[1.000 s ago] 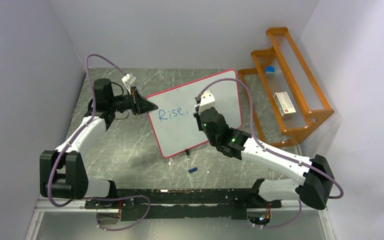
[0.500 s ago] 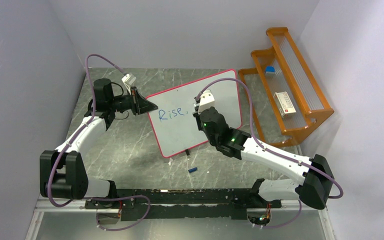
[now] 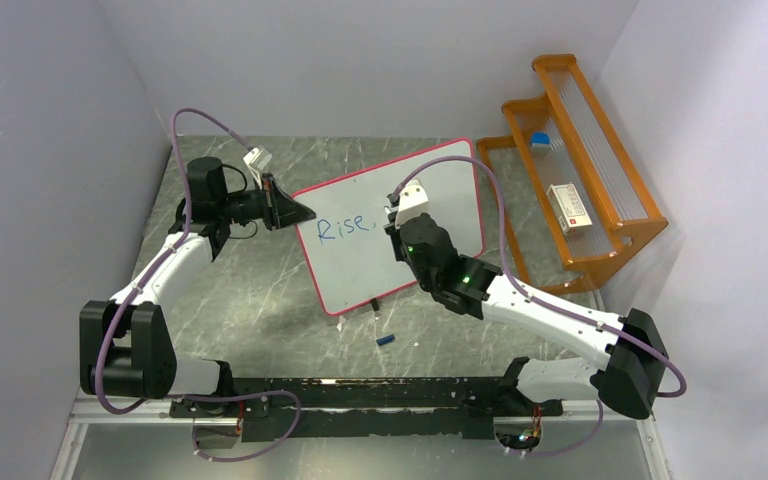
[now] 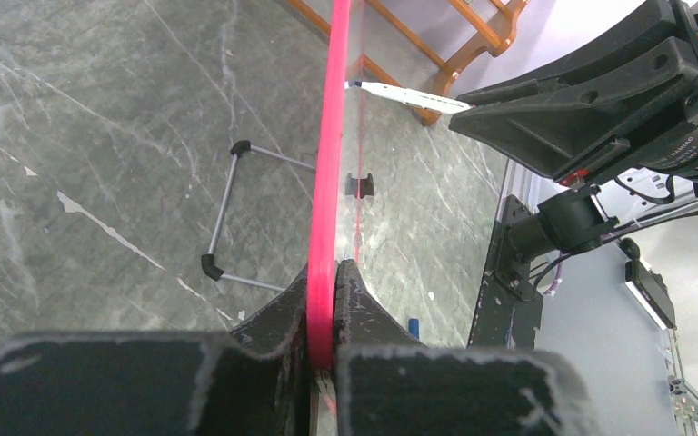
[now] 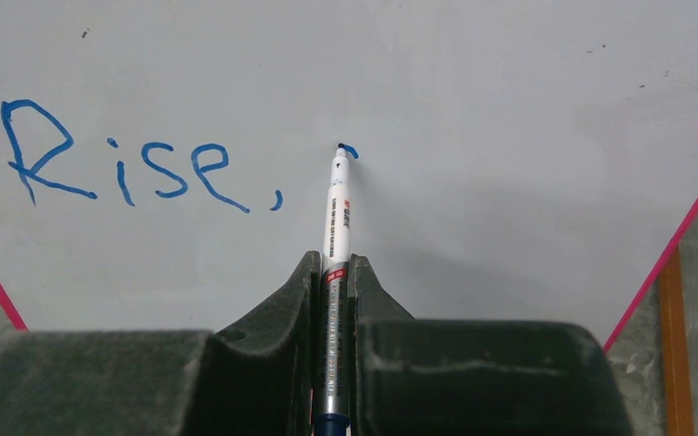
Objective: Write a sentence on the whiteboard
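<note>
the whiteboard [image 3: 360, 265] is stood tilted on the desk [image 3: 260, 290], its red left edge pinched by the left claw [image 4: 324, 272]. a marker [image 5: 337, 204] is pinched in the right claw [image 5: 332, 265], tip pressed to the board just right of the sentence [image 5: 136, 168], which reads "rise,".

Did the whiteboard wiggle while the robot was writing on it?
No. The whiteboard sits just where it did. Its top right corner is just as close to the orange rack as before, and the left gripper is clamped on its frame.
</note>
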Controlling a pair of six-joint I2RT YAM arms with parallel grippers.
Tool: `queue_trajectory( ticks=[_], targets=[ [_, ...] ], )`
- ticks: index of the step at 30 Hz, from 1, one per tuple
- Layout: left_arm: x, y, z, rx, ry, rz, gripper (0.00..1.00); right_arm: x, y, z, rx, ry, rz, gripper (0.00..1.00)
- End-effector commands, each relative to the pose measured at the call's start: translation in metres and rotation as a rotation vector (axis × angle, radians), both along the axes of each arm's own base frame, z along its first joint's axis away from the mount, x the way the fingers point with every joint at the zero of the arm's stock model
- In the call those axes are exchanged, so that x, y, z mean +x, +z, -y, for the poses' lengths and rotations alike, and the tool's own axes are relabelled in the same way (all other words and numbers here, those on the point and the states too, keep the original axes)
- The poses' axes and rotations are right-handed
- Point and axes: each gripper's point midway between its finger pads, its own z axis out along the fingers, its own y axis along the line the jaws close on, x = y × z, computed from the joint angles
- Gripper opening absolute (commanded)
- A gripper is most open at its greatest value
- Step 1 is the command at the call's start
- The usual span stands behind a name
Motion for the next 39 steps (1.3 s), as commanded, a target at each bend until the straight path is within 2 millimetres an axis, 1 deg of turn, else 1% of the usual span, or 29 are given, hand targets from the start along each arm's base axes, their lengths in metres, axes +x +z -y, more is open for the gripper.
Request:
queue_trajectory(
  ticks=[1, 11, 20, 31, 39],
  targets=[
    [-0.002, -0.032, 0.003, 0.075, 0.004, -0.034, 0.05, 0.001, 0.0, -0.01, 0.021, 0.039, -0.008, 0.0],
    [-0.002, -0.032, 0.003, 0.076, 0.005, -0.035, 0.05, -0.005, -0.008, -0.007, -0.002, 0.055, -0.044, 0.0],
    [-0.002, -0.032, 0.002, 0.078, 0.006, -0.035, 0.05, -0.011, -0.017, 0.003, -0.026, 0.044, -0.071, 0.0],
    [-0.002, -0.033, 0.003, 0.076, 0.004, -0.036, 0.05, -0.008, -0.019, 0.02, -0.056, -0.041, -0.061, 0.0],
    [-0.002, -0.033, 0.003, 0.077, 0.006, -0.036, 0.05, -0.01, -0.022, 0.023, -0.068, -0.046, -0.071, 0.0]
  ],
)
